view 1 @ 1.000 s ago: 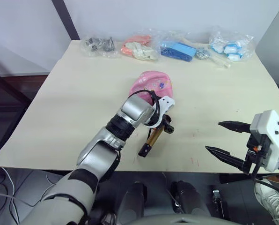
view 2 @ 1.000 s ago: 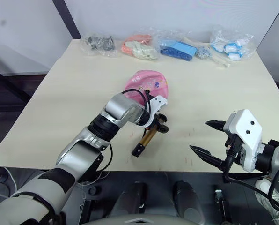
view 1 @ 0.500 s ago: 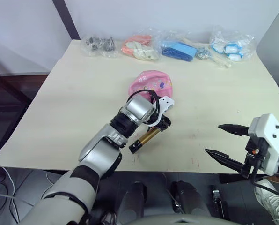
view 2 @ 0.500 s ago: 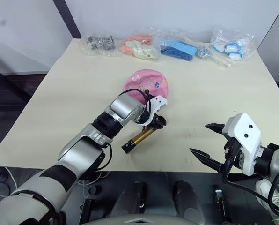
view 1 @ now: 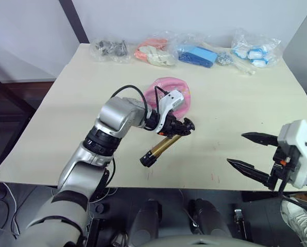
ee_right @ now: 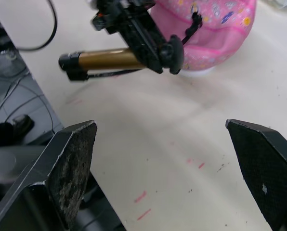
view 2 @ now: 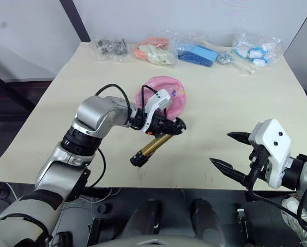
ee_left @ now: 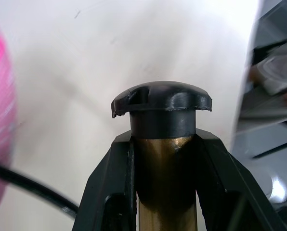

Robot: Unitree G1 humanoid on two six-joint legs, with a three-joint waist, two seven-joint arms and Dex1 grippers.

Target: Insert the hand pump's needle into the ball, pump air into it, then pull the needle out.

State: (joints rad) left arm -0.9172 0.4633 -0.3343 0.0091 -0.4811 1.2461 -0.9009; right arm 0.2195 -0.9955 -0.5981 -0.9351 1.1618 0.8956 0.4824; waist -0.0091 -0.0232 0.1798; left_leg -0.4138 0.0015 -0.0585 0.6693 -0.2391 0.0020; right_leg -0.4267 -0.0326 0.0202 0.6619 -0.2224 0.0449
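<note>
We see a pale wooden table (view 1: 91, 103), the largest thing in the scene. Along its far edge lies a row of clear plastic bags (view 1: 194, 51) holding small grey, orange-pink, blue and white items.

Near the middle of the table sits the pink ball (view 2: 175, 98), sagging and partly flat, with small colourful prints on its skin. It rests on the tabletop just beyond our left gripper.

The right gripper (view 1: 251, 152) hangs at the near right edge of the table, well apart from the ball. Its two black fingers (ee_right: 73, 163) are spread wide with only bare table between them.

The left gripper (view 1: 175, 127) reaches in from the left, just on the near side of the ball. It is clenched on the hand pump (view 2: 152, 146), gripping the gold-brass tube right below the black knob handle (ee_left: 162, 98); in the left wrist view both fingers press against the tube's sides. The pump slants down and to the near left, and its far black end cap (view 1: 146, 161) hangs above the table.

A thin black hose (ee_right: 195, 21) runs from the pump up onto the near side of the ball. We cannot make out the needle at its end.
</note>
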